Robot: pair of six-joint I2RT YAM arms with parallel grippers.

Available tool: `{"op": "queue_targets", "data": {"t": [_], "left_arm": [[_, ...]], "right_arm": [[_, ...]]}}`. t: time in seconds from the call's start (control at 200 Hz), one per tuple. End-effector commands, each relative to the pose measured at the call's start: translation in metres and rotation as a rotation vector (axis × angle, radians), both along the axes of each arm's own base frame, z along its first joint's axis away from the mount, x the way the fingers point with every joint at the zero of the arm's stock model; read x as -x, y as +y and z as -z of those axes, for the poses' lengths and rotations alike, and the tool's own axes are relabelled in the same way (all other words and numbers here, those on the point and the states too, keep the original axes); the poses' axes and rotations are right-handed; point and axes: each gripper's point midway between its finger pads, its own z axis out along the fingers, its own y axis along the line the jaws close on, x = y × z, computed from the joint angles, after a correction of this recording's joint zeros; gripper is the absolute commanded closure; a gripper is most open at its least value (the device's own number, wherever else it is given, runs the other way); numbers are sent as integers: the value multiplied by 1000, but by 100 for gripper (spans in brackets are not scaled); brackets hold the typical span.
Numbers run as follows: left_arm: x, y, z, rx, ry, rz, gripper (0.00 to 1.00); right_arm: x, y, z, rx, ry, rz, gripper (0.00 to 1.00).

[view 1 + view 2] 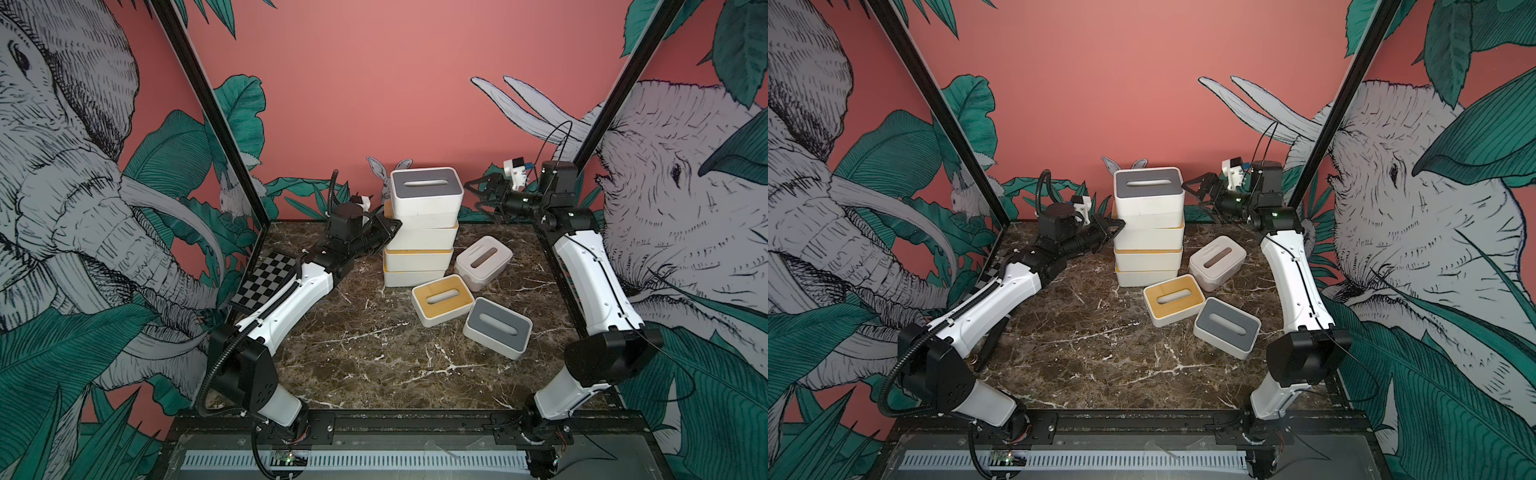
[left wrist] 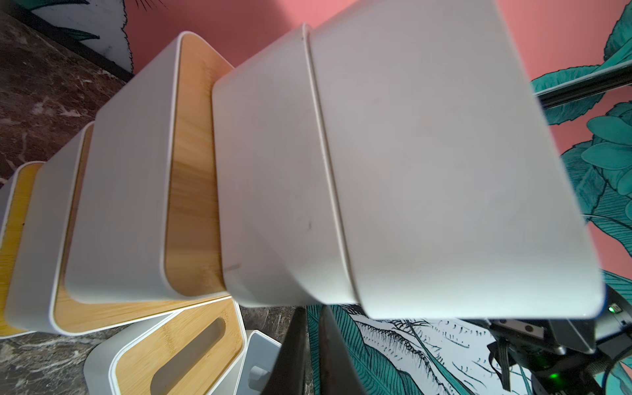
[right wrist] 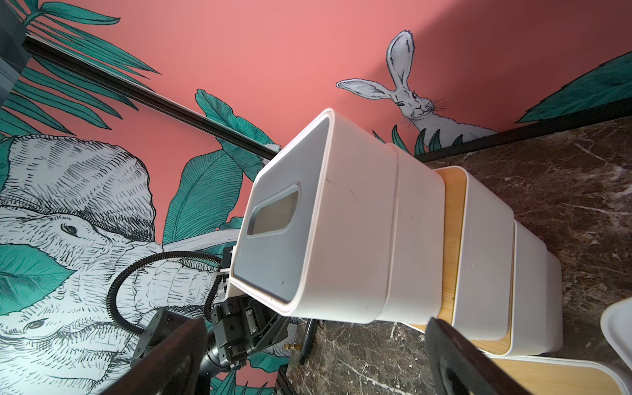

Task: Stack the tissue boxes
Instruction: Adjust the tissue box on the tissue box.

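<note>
Robot lab test cell: marble-pattern tabletop, jungle-mural wall panels, black frame posts, checkerboard panel left, robot arms bolted to near rail.

The left end effector is pinched shut, the right end effector raised, jaws wide

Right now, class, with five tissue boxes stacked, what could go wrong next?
1. The stack is staggered, and the shut left gripper sits at its side: a push might topple it onto the loose bamboo-lidded box.
2. The open right gripper hovers beside the grey-lidded top box; it might knock it off.
</note>
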Motion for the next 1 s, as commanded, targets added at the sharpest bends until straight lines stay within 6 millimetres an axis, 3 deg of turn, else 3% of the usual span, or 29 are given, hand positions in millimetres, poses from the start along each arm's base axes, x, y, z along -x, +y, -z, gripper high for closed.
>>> {"op": "queue_targets", "data": {"t": [0.0,0.17,0.39,0.44,0.605,0.69,0.805,0.995], "left_arm": [[-3,6,-20,15,-41,-14,87],[7,10,-22,16,-46,-6,86],[24,48,-23,-85,-57,-75,83],[23,60,-19,-100,-39,-100,78],[11,91,-8,-137,-7,-161,50],[2,90,-3,-172,14,-136,49],[-3,85,1,-264,9,-93,58],[6,54,10,-281,21,42,68]], "right_arm": [[9,3,-16,-6,-61,-21,1],[4,0,-10,4,-52,1,1],[-9,-9,-1,20,-30,59,1],[-12,-13,3,22,-17,77,1],[-18,-27,15,22,10,138,1],[-17,-27,19,22,16,134,1],[-14,-29,22,27,19,136,1],[-14,-28,24,22,27,123,1]]}}
